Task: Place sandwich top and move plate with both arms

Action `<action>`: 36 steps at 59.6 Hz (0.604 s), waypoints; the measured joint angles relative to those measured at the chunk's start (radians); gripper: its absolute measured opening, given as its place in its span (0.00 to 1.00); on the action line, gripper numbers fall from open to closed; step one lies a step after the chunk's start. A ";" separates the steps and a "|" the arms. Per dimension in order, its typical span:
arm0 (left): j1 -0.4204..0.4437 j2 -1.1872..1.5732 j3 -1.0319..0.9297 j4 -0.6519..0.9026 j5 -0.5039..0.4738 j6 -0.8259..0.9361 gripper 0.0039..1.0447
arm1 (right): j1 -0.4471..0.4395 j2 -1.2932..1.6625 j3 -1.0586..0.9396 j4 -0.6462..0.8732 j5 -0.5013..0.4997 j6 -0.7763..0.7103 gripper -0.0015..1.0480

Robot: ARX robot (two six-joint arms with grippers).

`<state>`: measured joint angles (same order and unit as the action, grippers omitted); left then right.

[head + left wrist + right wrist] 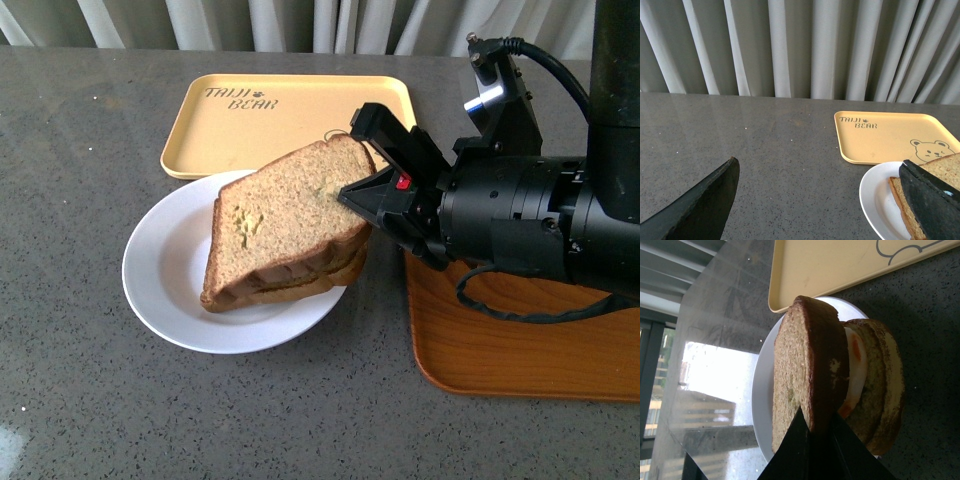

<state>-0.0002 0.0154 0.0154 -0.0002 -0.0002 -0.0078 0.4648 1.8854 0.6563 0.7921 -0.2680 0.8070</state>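
Note:
The sandwich top, a brown slice with a pale dent, leans tilted over the stack on the white plate. Its near-left edge is down and its right edge is raised. My right gripper is shut on that raised edge. In the right wrist view the jaws pinch the slice's crust, with fried egg and lower bread beside it. My left gripper hangs open over bare tabletop left of the plate, and one fingertip overlaps the bread in that view.
A yellow bear-printed tray lies just behind the plate. A brown wooden tray sits to the right, under my right arm. The grey speckled tabletop stretches to the left. Curtains hang behind the table.

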 joint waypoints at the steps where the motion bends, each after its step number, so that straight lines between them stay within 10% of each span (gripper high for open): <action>1: 0.000 0.000 0.000 0.000 0.000 0.000 0.92 | 0.000 0.005 0.002 0.001 0.003 0.000 0.03; 21: 0.000 0.000 0.000 0.000 0.000 0.000 0.92 | -0.006 0.046 0.026 0.009 0.033 -0.005 0.04; 36: 0.000 0.000 0.000 0.000 0.000 0.000 0.92 | -0.017 0.048 0.025 0.016 0.035 -0.008 0.45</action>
<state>-0.0002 0.0154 0.0154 -0.0002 -0.0002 -0.0078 0.4480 1.9335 0.6811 0.8082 -0.2329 0.7994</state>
